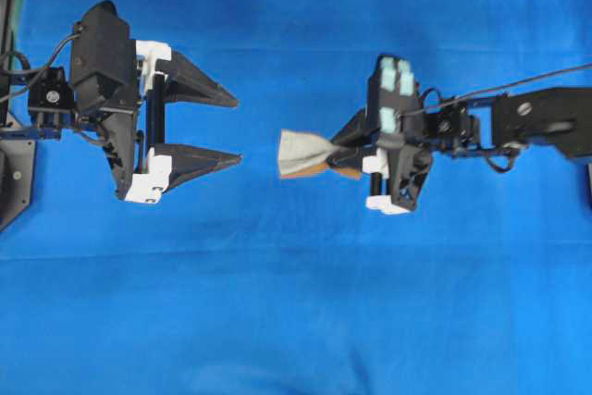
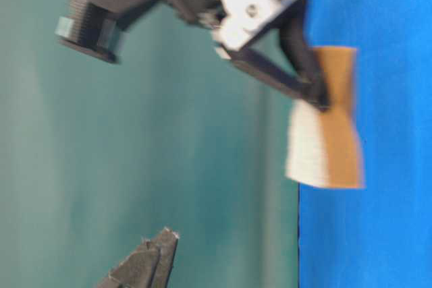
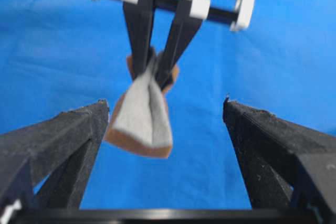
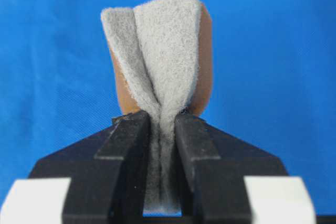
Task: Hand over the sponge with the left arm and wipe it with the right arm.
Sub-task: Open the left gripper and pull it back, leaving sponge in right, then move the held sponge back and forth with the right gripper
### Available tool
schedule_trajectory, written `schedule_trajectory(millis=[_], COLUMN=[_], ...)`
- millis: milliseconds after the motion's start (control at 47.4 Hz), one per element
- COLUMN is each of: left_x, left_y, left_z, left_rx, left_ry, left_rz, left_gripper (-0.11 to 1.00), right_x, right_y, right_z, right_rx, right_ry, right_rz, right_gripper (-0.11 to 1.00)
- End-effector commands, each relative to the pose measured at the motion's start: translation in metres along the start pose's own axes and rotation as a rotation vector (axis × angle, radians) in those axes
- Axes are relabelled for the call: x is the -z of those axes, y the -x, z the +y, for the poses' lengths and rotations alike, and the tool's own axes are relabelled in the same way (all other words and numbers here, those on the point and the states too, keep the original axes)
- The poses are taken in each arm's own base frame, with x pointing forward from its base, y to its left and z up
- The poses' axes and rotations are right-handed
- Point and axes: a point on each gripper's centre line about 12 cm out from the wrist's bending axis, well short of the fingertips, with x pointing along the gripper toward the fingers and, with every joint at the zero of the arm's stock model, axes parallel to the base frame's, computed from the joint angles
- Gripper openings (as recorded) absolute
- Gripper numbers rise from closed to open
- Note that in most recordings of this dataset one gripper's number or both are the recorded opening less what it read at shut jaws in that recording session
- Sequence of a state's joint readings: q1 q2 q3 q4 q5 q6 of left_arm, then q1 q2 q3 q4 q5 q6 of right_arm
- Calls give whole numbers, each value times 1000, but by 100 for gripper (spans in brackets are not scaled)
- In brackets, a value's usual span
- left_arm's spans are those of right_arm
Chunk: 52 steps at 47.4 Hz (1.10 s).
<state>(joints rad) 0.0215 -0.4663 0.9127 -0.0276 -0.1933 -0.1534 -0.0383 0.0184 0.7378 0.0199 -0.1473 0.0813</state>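
Observation:
The sponge [image 1: 301, 153] is pinched across its middle, so its grey fuzzy top folds inward over the orange-brown layer. My right gripper [image 1: 347, 150], with pale blue-green patches on its housing, is shut on it and holds it above the blue cloth. In the right wrist view the sponge [image 4: 163, 45] fans out beyond the right gripper [image 4: 160, 121]. My left gripper [image 1: 237, 128] stands wide open a short way left of the sponge, apart from it. From the left wrist the sponge [image 3: 139, 121] hangs ahead of the open left gripper [image 3: 164, 101], nearer its left finger.
A blue cloth [image 1: 296, 321] covers the whole table. Black mounting hardware [image 1: 14, 173] sits at the far left edge. At table level the sponge [image 2: 324, 139] hangs from the right gripper's fingers [image 2: 307, 65], with a left fingertip [image 2: 158, 254] low in that view.

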Motion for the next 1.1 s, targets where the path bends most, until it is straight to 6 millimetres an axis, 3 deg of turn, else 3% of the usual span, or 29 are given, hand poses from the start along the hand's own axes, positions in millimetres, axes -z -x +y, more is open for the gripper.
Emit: schedule_trajectory(millis=[0,232,527,928,1075], left_x=[-7,-5,-5,-5,-4], left_y=[2,1,1,1,0], left_z=[-2,-2,-2,-1,-1], left_rx=[8,7,7,5,3], left_ry=[-4,-4,-4,-3,-3], left_rz=[-27,-19,-19,-19,-18], left_gripper=[87,87,87,87,87], right_x=[2,40,47,42,38], right_y=[-10,-41,-45,-31,-26], right_z=[1,9,3,-98,-125], right_rx=[-4,-16,-1,187,236], right_ry=[-3,12,-1,-22,-6], right_rz=[-15,77,104,98,84], right_gripper=[20,20,20,20,20])
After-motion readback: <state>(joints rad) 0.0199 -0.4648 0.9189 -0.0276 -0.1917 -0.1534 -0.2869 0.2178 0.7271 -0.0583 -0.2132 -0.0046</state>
